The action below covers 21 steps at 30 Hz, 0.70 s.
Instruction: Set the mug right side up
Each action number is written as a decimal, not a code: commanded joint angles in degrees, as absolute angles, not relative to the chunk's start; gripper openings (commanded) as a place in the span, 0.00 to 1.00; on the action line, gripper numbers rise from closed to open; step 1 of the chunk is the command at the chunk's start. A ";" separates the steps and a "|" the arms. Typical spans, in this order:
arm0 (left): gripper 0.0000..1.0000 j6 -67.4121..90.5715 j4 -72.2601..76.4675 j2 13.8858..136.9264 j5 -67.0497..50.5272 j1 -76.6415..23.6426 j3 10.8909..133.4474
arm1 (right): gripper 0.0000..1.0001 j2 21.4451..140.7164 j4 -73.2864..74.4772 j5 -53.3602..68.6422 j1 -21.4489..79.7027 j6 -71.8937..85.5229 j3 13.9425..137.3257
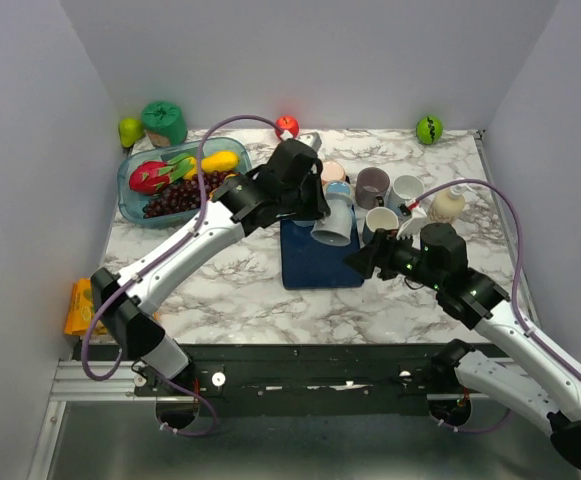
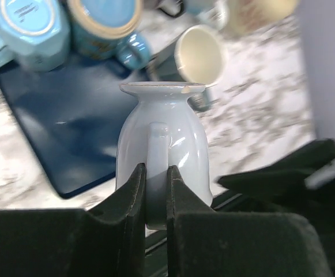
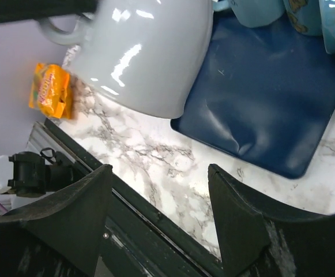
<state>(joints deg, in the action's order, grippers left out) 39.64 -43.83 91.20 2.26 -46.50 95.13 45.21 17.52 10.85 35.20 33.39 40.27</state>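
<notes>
A pale glossy mug (image 1: pixel 333 226) hangs in the air over the dark blue mat (image 1: pixel 315 268), tilted with its flared mouth facing down and toward the near side. My left gripper (image 1: pixel 315 205) is shut on the mug's handle; in the left wrist view the fingers (image 2: pixel 134 190) pinch the handle and the mug body (image 2: pixel 179 138) stands beyond them. My right gripper (image 1: pixel 362 260) is open and empty, just right of and below the mug. In the right wrist view the mug (image 3: pixel 150 52) fills the top, above the open gripper (image 3: pixel 158 190), over the mat (image 3: pixel 271 98).
Several other mugs (image 1: pixel 390 195) and a cream vase (image 1: pixel 448 205) crowd the back and right of the mat. A blue fruit tray (image 1: pixel 130 185) stands at the back left. An orange packet (image 1: pixel 78 305) lies at the left edge and also shows in the right wrist view (image 3: pixel 52 89).
</notes>
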 commanded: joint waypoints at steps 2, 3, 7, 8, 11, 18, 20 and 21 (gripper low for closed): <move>0.00 55.35 -34.28 85.78 -5.35 -45.88 95.80 | 0.75 42.72 9.15 8.36 35.68 31.56 39.37; 0.00 56.76 -33.76 84.91 -5.80 -45.88 95.63 | 0.75 42.63 8.53 7.13 35.68 30.25 39.46; 0.00 64.06 -29.02 82.45 -7.99 -45.88 92.47 | 0.75 42.01 4.93 4.14 35.68 27.16 40.25; 0.00 66.51 -28.05 82.09 -8.52 -45.88 91.76 | 0.75 41.66 3.27 3.43 35.68 26.55 40.25; 0.00 70.30 -23.92 80.51 -9.93 -45.88 89.04 | 0.75 40.34 0.54 0.80 35.77 25.40 40.08; 0.00 76.81 -18.29 78.84 -12.38 -45.88 85.87 | 0.70 39.02 -3.07 -4.39 35.77 25.05 39.20; 0.00 78.92 -16.00 79.01 -14.32 -45.88 84.64 | 0.64 39.90 -3.69 -4.57 35.77 24.87 39.37; 0.00 79.45 -15.39 79.36 -15.02 -45.79 84.29 | 0.61 40.34 -3.78 -4.40 35.77 24.44 39.55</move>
